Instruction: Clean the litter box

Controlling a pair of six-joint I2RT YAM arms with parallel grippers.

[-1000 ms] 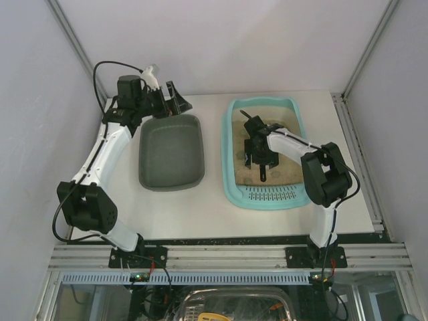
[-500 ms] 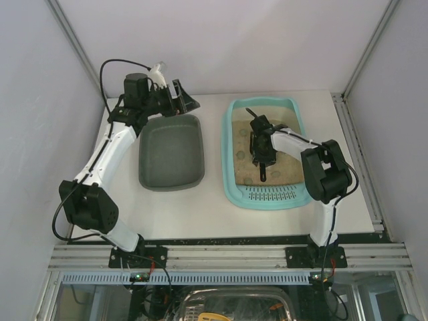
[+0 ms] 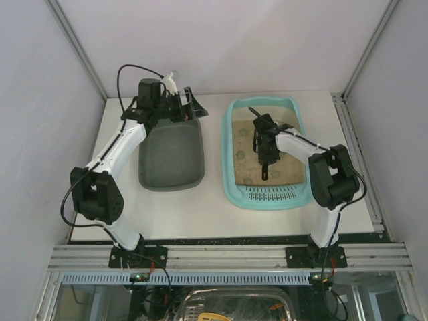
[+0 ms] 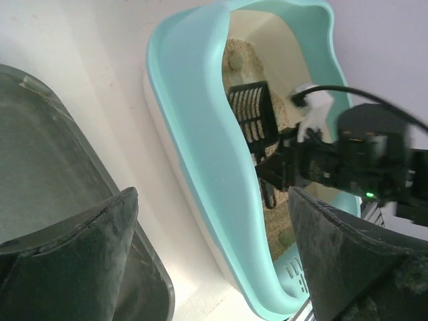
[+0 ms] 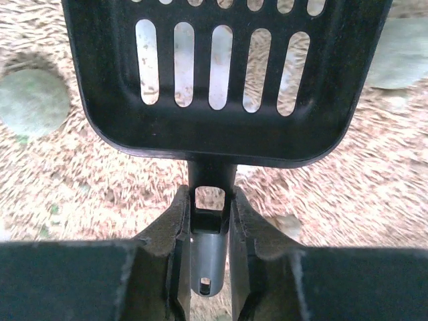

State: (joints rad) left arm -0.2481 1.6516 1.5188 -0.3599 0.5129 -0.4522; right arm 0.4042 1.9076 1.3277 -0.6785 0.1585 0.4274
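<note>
Right tool (image 5: 210, 221) is pinching the scoop (image 5: 214, 137) handle; left tool (image 4: 210, 194) is hanging wide — risk: handle twisting in litter (image 5: 374, 174), clumps (image 5: 32, 100) spilling outside the box (image 4: 194, 120).

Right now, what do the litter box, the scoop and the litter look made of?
Litter box: smooth turquoise moulded plastic, soft sheen on rim. Scoop: matte black plastic, probably; moulded slots. Litter: tan coarse grains, material unclear.

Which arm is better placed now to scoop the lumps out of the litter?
Right: the right gripper is shut on the scoop inside the litter box; the left gripper hangs open by the grey tray.
</note>
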